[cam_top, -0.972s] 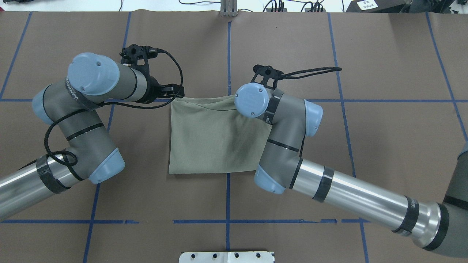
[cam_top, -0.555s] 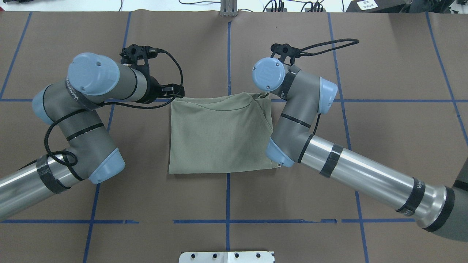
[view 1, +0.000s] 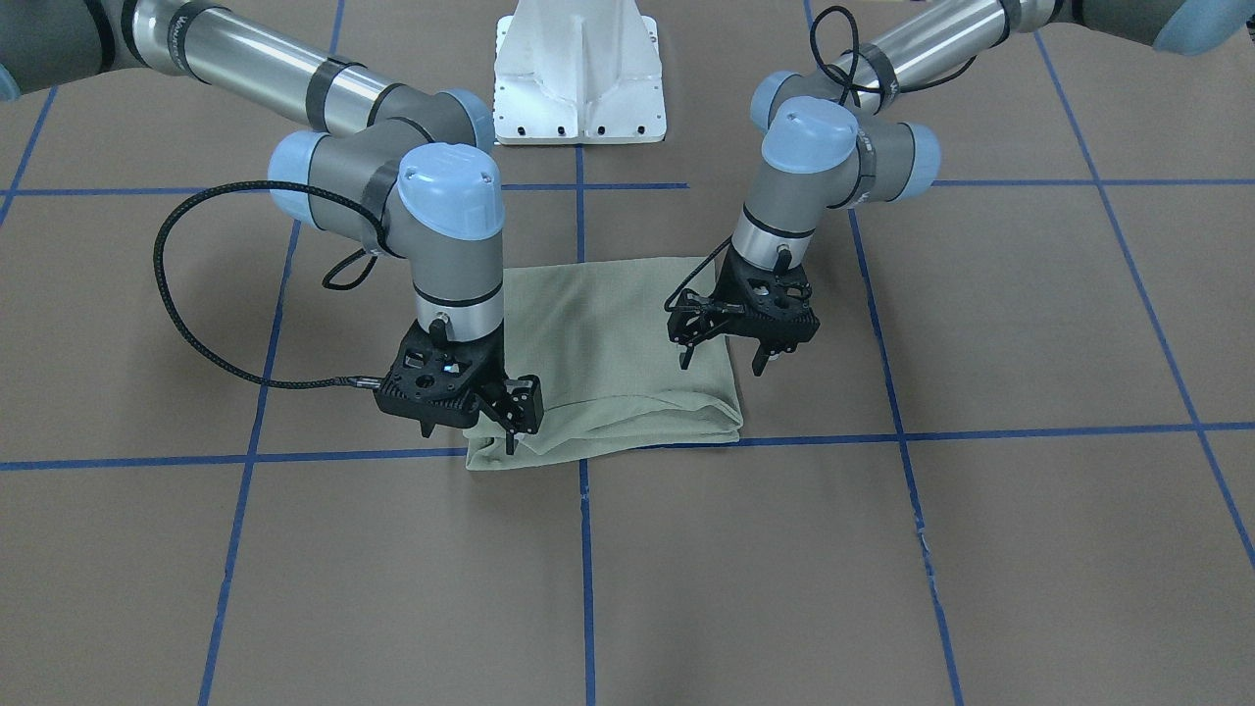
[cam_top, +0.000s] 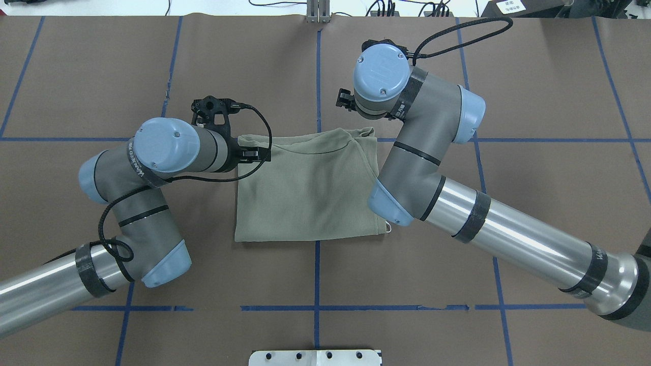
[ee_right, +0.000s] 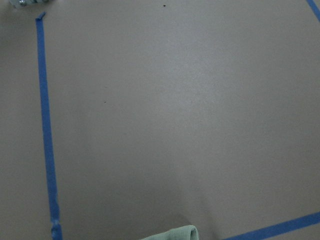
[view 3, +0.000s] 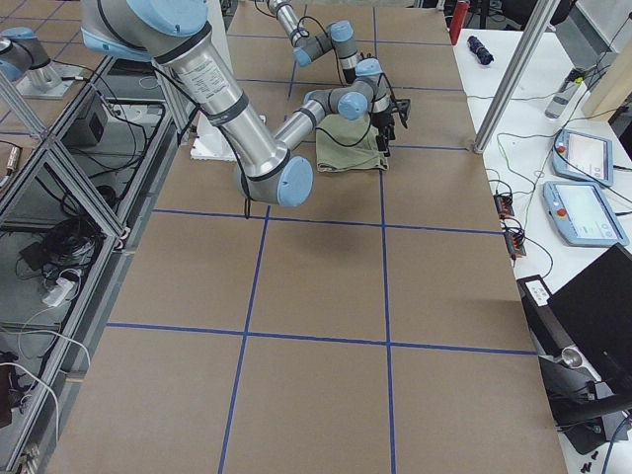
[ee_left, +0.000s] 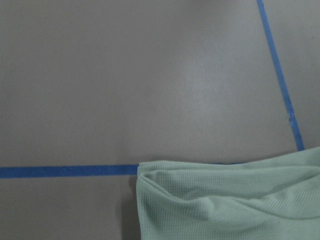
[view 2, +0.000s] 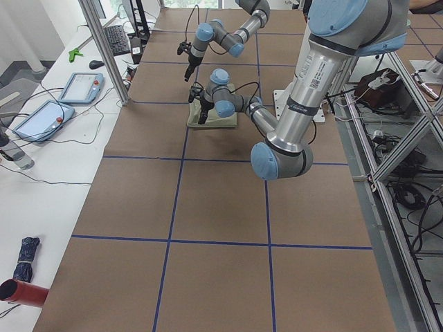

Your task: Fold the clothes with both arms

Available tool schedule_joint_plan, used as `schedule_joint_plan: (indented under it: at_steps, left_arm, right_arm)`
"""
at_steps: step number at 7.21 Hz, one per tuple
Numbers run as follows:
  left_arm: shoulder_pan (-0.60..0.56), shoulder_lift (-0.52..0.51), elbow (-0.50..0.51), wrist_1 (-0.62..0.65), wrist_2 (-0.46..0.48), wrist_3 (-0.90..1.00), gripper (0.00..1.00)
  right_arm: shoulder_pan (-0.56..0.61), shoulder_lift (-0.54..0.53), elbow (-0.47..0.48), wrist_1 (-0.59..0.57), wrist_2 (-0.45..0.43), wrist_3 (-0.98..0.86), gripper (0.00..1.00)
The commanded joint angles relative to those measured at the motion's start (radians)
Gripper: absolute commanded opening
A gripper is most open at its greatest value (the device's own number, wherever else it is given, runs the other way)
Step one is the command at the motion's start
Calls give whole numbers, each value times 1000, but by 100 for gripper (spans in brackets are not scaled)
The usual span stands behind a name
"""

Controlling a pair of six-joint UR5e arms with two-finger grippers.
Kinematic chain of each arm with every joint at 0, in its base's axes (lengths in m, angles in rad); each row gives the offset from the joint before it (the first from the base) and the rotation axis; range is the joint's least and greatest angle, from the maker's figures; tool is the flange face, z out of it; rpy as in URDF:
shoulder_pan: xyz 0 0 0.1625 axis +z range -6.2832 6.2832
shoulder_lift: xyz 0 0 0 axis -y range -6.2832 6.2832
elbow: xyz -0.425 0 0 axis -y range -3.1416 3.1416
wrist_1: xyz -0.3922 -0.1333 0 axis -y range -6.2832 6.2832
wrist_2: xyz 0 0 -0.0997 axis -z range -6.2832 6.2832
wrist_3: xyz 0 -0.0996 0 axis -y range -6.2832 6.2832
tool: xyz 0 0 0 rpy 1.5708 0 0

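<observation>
shirt [cam_top: 305, 193]: folded to a rectangle, flat at centre of counter [cam_top: 203, 61], neckline at far edge, straddling crossed blue tape lines [cam_top: 152, 308]
in the way: right arm [cam_top: 407, 193] elbow hides shirt's right edge in overhead view
left gripper [view 1: 723, 361]: jaws apart, holding nothing, over shirt's far-left corner
right gripper [view 1: 469, 431]: jaws apart, holding nothing, above far-right corner
around: white base pedestal [view 1: 578, 69] at robot-side edge

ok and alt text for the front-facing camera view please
A sage-green shirt, folded into a rectangle, lies on a brown table gridded with blue tape. The robot's right gripper hangs open by the shirt's near corner at the view's left; the left gripper hangs open over its opposite edge. A white base pedestal stands behind.
</observation>
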Motion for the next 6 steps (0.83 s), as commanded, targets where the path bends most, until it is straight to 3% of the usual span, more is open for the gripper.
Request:
schedule_joint_plan:
  at_steps: [1, 4, 5, 6]
  left_arm:
    - [35, -11, 33, 5, 16, -1, 100]
    - [26, -48, 108, 9, 84, -4, 100]
    - [-9, -99, 181, 2, 84, -20, 100]
    - [-55, -185, 320, -6, 81, -31, 100]
  right_arm:
    - [1, -2, 11, 0, 5, -2, 100]
    - [1, -4, 18, 0, 4, 0, 100]
    - [1, -7, 16, 0, 4, -2, 100]
    - [1, -11, 18, 3, 4, -2, 100]
